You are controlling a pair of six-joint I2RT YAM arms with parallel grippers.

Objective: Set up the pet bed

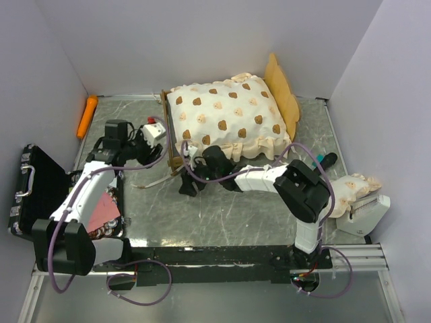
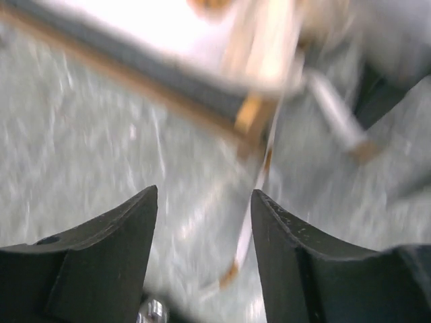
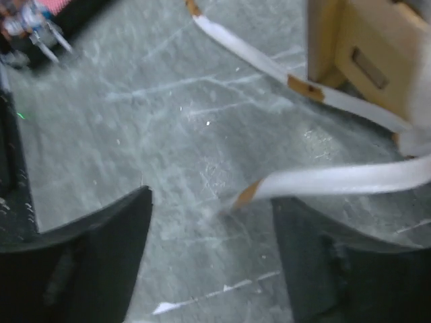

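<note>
Grey marbled table (image 1: 222,215) | pet bed (image 1: 229,118) at back centre, mattress (image 1: 252,138) seated on it: done | pillow (image 1: 351,188) at right edge, well apart: pending | left gripper (image 2: 204,202), right gripper (image 3: 212,202): jaws parted, empty, near bed's foot.

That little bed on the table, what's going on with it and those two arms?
Two robot arms are setting up a small pet bed. Its bear-print mattress lies in the wooden frame, but the matching pillow sits apart at the right edge of the table. The left gripper and right gripper are both open and empty, close to the frame's near left corner, where white strips trail onto the table.
</note>
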